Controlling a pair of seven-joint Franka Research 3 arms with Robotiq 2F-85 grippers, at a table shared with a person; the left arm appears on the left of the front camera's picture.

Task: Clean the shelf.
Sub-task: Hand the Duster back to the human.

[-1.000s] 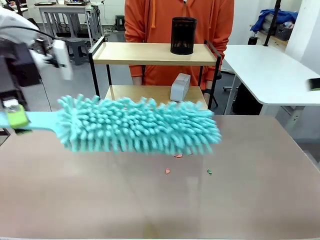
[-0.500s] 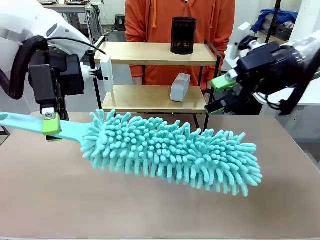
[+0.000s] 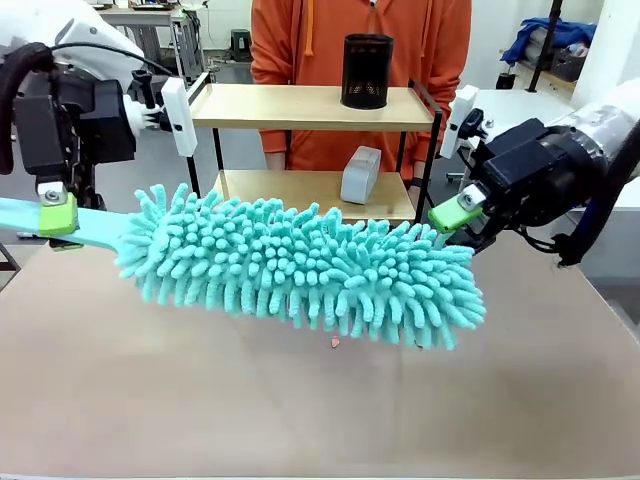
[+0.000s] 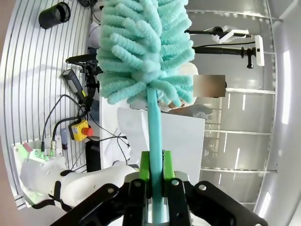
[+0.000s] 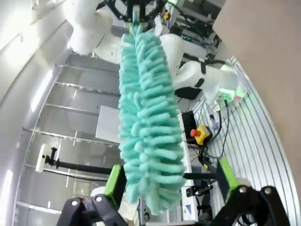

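Duster (image 3: 300,265), teal microfiber, hangs horiz over brown table (image 3: 300,420). L gripper (image 3: 55,215) pinched tight on its flat handle (image 4: 155,141). R gripper (image 3: 462,218) spread wide at fluffy tip, jaws either side, no clamp. Shelf (image 3: 310,110) at far edge by person (image 3: 360,20): black mesh cup (image 3: 366,70) on top, grey box (image 3: 360,174) on lower board. No legible text.

A duster (image 3: 300,265) stretches across the middle of the front view above the table (image 3: 300,410), its handle running off the left edge. Behind it, at upper centre, stands the shelf (image 3: 310,107), with a cup (image 3: 366,71) on its top board and a small box (image 3: 360,175) on the lower board; a person (image 3: 360,30) stands behind the shelf.
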